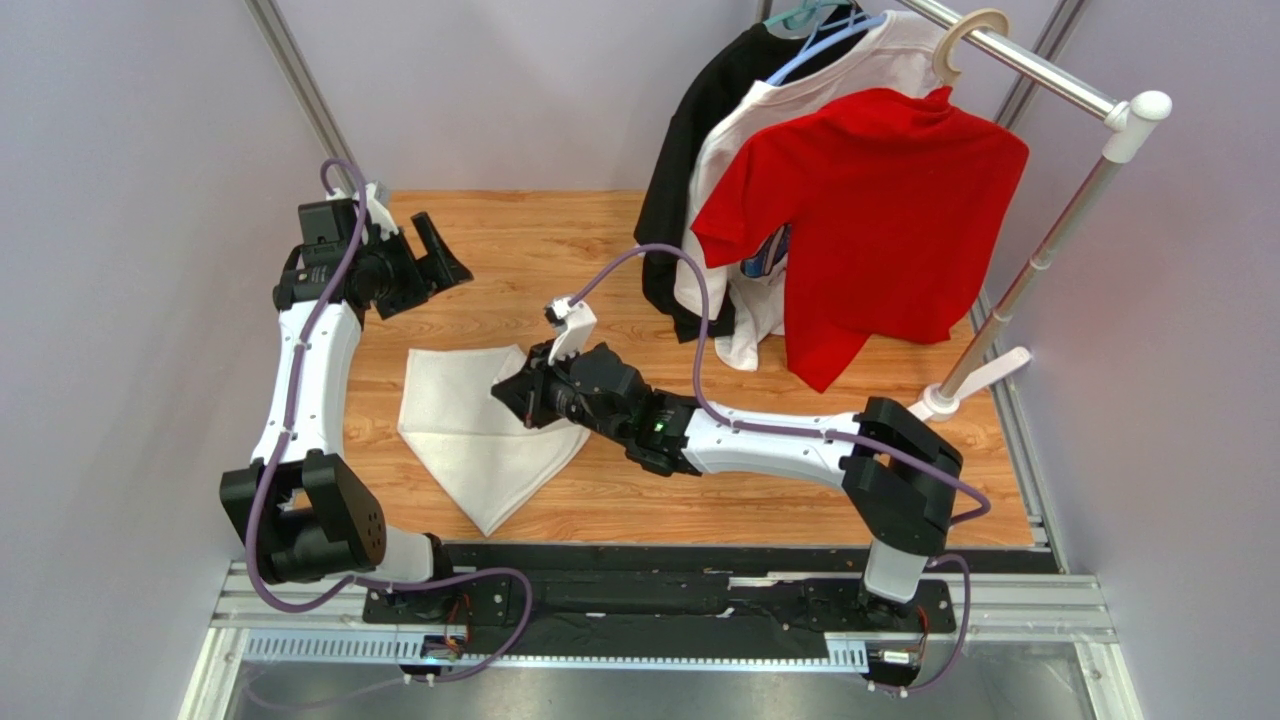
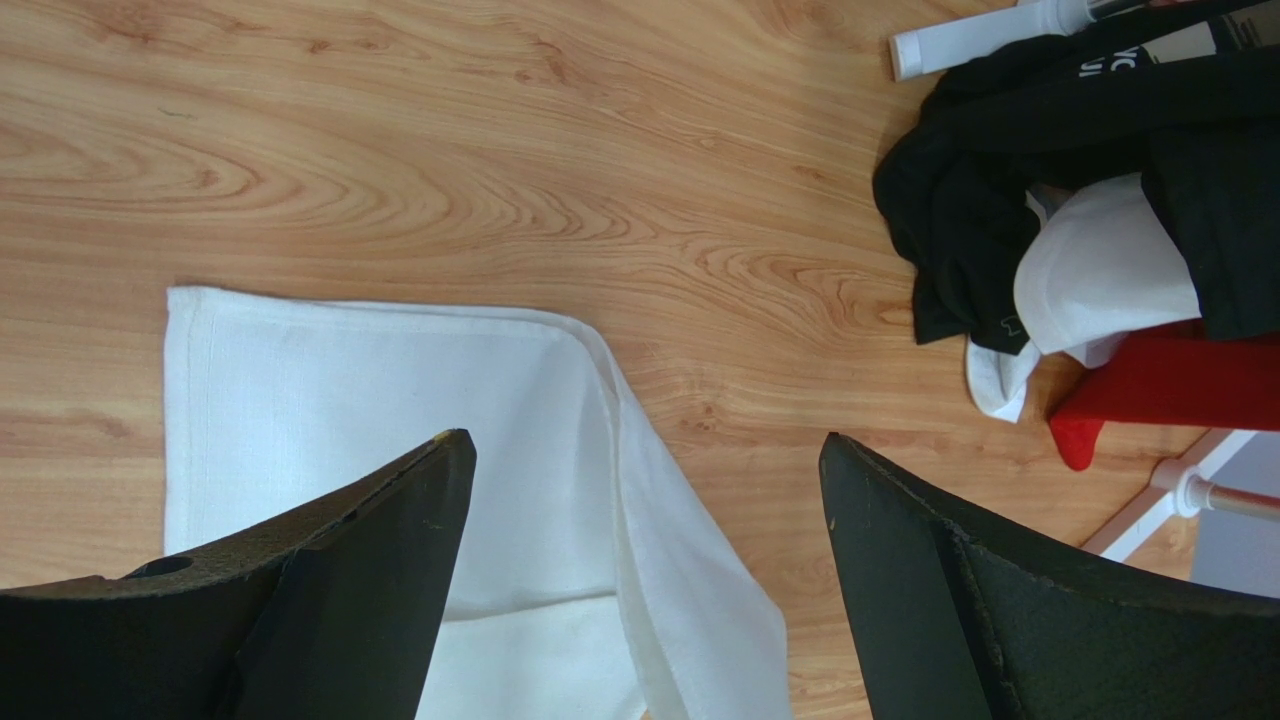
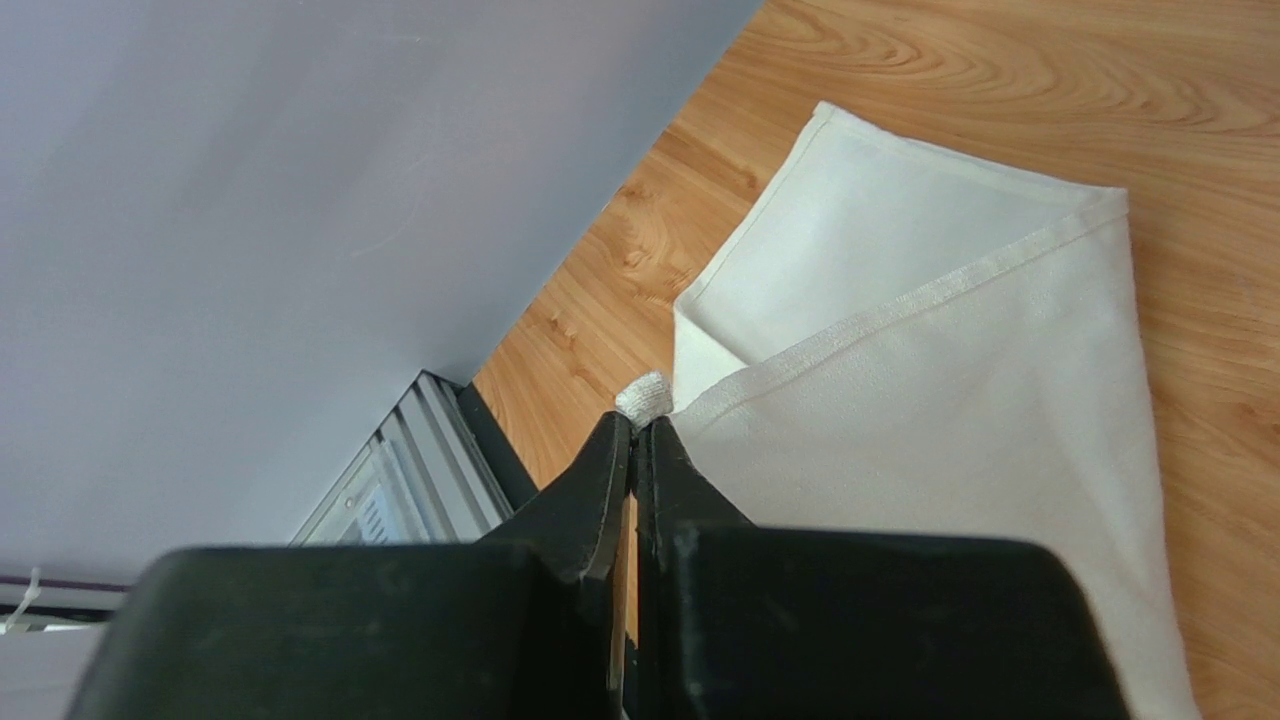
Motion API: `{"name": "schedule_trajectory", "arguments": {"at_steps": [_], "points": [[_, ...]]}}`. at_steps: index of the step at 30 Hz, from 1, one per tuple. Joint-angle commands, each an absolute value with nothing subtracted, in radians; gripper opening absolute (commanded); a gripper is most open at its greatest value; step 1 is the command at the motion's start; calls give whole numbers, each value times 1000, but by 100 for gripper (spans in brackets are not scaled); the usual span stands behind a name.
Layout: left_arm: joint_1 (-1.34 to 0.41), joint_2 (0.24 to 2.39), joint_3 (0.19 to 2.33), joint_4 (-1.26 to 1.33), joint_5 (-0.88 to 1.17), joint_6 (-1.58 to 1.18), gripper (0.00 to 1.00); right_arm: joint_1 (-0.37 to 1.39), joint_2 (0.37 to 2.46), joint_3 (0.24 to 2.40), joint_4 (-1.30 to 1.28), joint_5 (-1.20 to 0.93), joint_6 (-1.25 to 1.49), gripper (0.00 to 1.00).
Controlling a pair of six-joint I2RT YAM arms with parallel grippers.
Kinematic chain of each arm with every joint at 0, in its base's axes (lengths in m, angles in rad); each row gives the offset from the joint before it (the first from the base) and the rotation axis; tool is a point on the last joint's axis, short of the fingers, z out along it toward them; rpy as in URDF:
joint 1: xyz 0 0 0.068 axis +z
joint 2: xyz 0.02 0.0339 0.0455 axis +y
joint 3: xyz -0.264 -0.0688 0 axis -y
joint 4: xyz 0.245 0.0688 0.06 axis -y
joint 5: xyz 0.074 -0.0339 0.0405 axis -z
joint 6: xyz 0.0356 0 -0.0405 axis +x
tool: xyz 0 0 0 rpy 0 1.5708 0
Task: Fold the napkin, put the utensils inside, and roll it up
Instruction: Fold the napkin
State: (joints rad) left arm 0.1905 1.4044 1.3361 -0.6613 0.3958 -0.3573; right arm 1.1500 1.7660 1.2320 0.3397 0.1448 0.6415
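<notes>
My right end effector [image 1: 514, 393] pinches a corner of the napkin [image 1: 469, 432], which lies part-folded near the worktop's [image 1: 579, 248] left edge. My left end effector [image 1: 433, 258] hangs wide open near the far-left corner.

left pincer [image 2: 640, 443] spread wide; right pincer [image 3: 634, 428] clamped tight

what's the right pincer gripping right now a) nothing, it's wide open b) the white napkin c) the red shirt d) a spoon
B: in the right wrist view the right pincer is shut with a bit of the napkin caught between its tips, lifting that fold off the table.
</notes>
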Motion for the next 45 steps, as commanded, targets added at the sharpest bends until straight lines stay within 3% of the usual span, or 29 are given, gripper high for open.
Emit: {"name": "schedule_trajectory", "arguments": {"at_steps": [1, 24, 45], "points": [[187, 1391, 1336, -640, 414, -357, 94, 1186, 1805, 1256, 385, 104, 666, 0], [187, 1397, 1335, -640, 416, -357, 94, 1278, 1985, 1173, 454, 14, 793, 0], [186, 1402, 1335, -640, 419, -357, 94, 1336, 2080, 1181, 503, 170, 750, 0]]}}
